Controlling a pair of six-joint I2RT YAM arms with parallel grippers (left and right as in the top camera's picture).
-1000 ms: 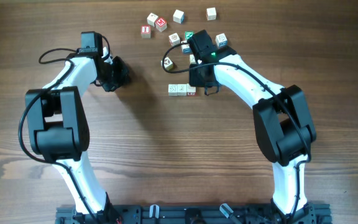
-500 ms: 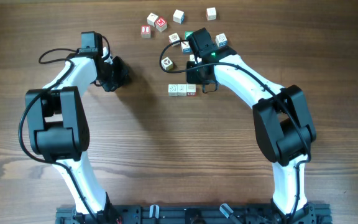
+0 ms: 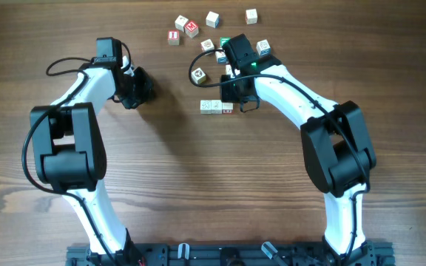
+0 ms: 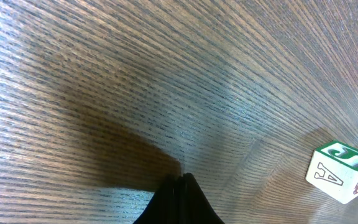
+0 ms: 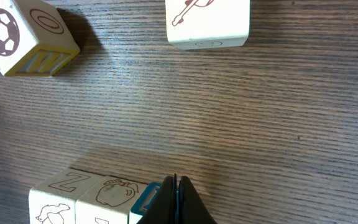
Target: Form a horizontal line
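The horizontal line (image 3: 217, 107) is a short row of three pale cubes touching side to side, below the middle of the cube cluster. Its right end cube looks red-marked from overhead. In the right wrist view I see the Z cube (image 5: 59, 186), the apple cube (image 5: 107, 194) and a blue-framed top face (image 5: 143, 198), partly hidden by my fingers. My right gripper (image 5: 174, 182) is shut and empty, with its tips at the row's right end cube (image 3: 228, 108). My left gripper (image 4: 182, 180) is shut and empty over bare wood at the left (image 3: 136, 93).
Loose cubes lie beyond the row: a soccer-ball cube (image 5: 23, 34) (image 3: 198, 74), a white picture cube (image 5: 207, 22), red-lettered cubes (image 3: 174, 36) (image 3: 191, 29) and pale cubes (image 3: 212, 18) (image 3: 251, 15). A cube with A and a green J (image 4: 342, 173) lies to the right of the left gripper.
My right gripper has moved slightly left, still at the row's right end. The row and the left arm have not moved.
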